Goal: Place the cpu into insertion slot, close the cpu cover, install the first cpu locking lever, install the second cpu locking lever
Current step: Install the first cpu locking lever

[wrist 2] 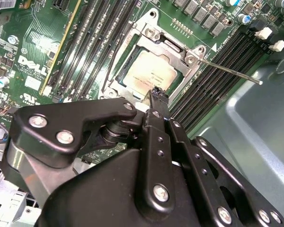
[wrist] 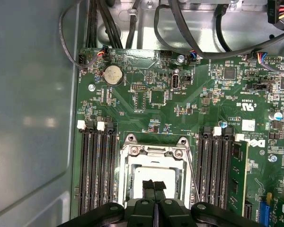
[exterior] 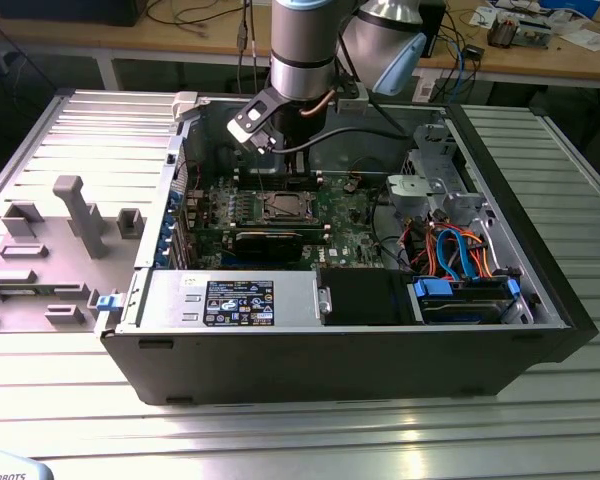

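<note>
- Exterior view: the arm (exterior: 302,50) is seen reaching down into an open computer case (exterior: 330,350), above the insertion slot (exterior: 270,208) on the green motherboard (exterior: 355,235).
- The case is laid on a slatted metal table (exterior: 280,430), with grey fixture blocks (exterior: 75,215) beside it at the exterior view's left.
- In both wrist views the gripper (wrist 2: 156,92) (wrist: 154,185) is shown with its jaws together and nothing held between them.
- The black fingertips (wrist: 149,184) are positioned just above the cpu (wrist 2: 149,75) (wrist: 151,174), near one edge of it; contact cannot be told.
- The cpu is seated in the insertion slot, its pale metal top seen through the square window of the cpu cover (wrist 2: 154,38) (wrist: 154,151).
- The cpu cover is laid down flat around the chip.
- A thin metal locking lever (wrist 2: 227,71) (wrist: 193,172) is seen standing out from one corner of the cover, over the neighbouring memory slots (wrist 2: 213,80).
- Further memory slots (wrist: 97,170) are set on the other side of the socket.
</note>
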Motion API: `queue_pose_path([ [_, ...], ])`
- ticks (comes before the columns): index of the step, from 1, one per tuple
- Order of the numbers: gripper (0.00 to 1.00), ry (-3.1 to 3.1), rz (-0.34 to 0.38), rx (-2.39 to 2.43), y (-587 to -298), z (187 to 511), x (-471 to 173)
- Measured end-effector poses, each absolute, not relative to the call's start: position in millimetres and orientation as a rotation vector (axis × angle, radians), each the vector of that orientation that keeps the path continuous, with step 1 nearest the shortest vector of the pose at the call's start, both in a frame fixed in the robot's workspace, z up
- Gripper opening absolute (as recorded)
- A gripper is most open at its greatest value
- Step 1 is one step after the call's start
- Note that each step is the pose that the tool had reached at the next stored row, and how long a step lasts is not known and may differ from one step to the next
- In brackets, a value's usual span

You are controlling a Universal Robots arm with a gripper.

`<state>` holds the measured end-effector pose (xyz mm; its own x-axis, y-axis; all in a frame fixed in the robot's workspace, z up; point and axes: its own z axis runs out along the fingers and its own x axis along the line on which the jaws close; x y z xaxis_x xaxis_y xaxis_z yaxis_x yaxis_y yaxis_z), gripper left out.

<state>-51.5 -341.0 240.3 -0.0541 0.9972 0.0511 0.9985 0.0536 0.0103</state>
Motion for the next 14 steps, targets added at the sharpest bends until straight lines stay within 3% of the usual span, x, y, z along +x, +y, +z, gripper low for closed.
queue_pose_path([
  [14,0.11,-2.258,-0.067,-2.139,-341.0,247.2,-51.5],
])
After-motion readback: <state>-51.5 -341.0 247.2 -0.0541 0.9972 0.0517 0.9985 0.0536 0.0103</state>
